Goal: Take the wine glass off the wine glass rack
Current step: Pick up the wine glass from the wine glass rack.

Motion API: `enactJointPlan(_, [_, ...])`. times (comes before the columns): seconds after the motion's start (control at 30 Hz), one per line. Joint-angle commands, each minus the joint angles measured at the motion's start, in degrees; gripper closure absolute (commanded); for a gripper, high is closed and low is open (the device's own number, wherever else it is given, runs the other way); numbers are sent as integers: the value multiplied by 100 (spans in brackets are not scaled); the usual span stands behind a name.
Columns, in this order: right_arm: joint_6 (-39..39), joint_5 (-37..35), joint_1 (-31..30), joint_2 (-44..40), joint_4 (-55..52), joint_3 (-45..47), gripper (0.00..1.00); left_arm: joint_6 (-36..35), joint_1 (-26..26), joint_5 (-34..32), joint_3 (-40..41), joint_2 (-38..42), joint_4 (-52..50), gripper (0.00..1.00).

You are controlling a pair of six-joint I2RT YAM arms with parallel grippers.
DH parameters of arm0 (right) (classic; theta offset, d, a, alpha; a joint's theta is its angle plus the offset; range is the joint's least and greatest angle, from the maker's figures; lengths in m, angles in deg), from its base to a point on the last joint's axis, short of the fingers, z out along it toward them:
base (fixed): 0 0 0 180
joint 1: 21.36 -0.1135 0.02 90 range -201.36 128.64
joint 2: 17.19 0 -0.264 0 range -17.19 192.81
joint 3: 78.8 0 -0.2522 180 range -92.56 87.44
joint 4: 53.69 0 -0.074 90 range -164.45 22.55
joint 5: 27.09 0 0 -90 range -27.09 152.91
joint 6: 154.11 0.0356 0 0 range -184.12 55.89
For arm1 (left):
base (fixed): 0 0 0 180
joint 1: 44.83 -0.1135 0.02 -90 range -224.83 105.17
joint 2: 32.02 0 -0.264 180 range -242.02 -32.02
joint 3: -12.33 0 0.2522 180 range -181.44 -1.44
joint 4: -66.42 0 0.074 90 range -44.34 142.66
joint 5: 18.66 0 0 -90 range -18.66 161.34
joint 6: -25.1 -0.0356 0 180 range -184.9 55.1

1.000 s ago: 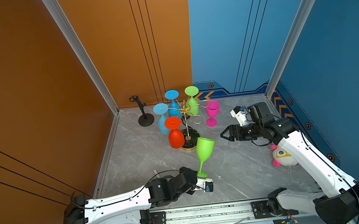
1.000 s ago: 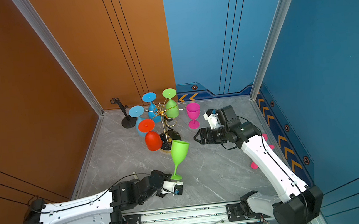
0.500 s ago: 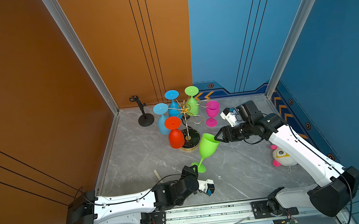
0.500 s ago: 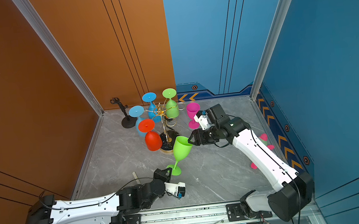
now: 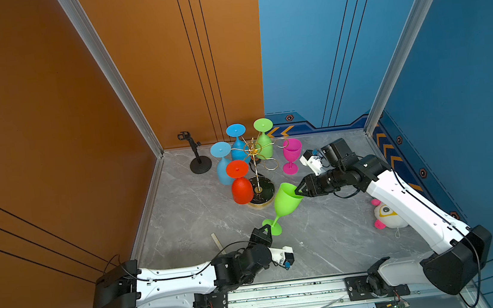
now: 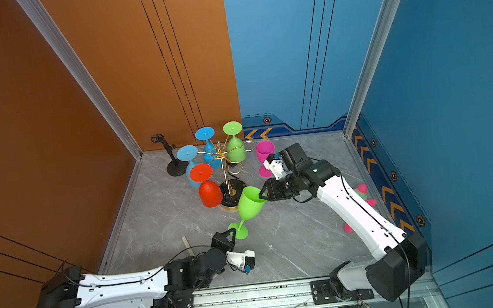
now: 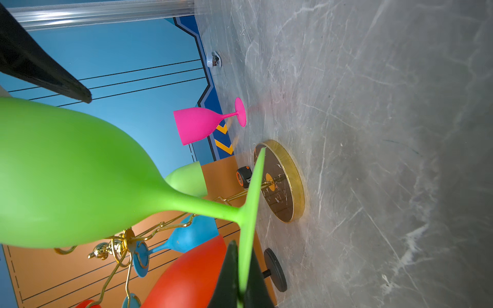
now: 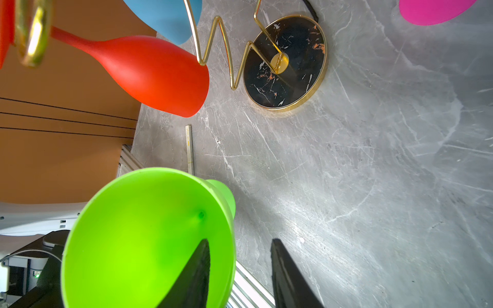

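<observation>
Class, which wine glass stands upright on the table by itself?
The pink wine glass. Four others hang upside down on the gold rack; the loose green glass is tilted, its foot in the left gripper.

Right gripper [image 5: 299,190] astride green glass [image 5: 286,202] rim; gap outside outer finger [image 8: 285,274]. Just beyond its tips: rack [image 5: 263,187] base, red glass [image 5: 241,189] hanging low. Pink glass [image 5: 291,154] upright off to its side, apart. Bare desk [image 5: 334,233] beneath and behind it, up to toy [image 5: 387,216]. Left gripper [image 5: 265,229]: flat strip [image 5: 217,240] near its side, open desk ahead.
</observation>
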State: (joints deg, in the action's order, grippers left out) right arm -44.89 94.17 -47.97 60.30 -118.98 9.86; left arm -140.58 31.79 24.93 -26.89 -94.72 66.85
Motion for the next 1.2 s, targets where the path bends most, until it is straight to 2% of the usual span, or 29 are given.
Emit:
enactJointPlan(0.0, [-138, 125, -37, 50, -223, -151, 66, -258, 72, -217, 87, -32, 417, 100])
enactJointPlan(0.5, [-226, 263, -28, 134, -246, -189, 88, -895, 64, -333, 326, -163, 1021, 100])
enactJointPlan(0.83, [-252, 310, -28, 192, -289, -240, 98, -978, 65, -309, 417, -126, 1024, 100])
enactJointPlan(1.07, [-268, 309, -28, 197, -310, -264, 100, -997, 73, -224, 524, -8, 1014, 93])
enactJointPlan(1.17, [-264, 293, -20, 187, -320, -275, 100, -1010, 90, -186, 573, 22, 1015, 86])
